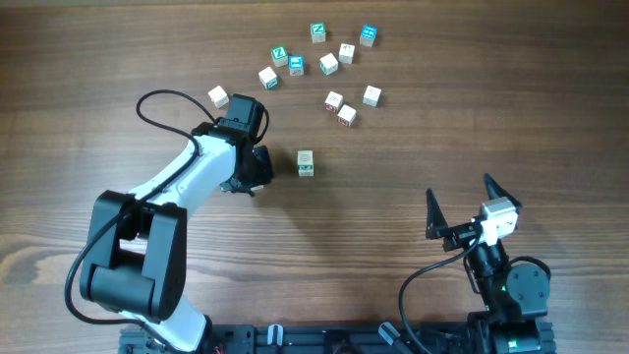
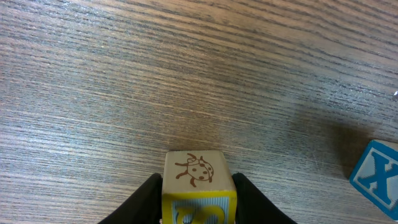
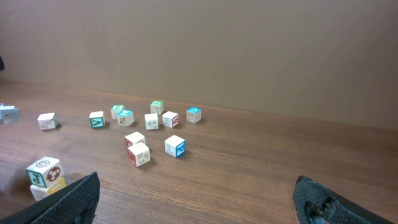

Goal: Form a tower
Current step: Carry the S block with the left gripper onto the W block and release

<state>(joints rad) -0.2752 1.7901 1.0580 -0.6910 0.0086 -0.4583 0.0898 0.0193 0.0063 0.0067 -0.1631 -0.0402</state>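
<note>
The wood-grain table carried a scatter of loose letter cubes toward its far side. One pale cube lay apart on their left, and a two-cube tower stood nearer the middle.

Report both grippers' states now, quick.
Left gripper: closing on a yellow cube with a ladybug drawing on its top.
Right gripper: open, holding nothing.
</note>
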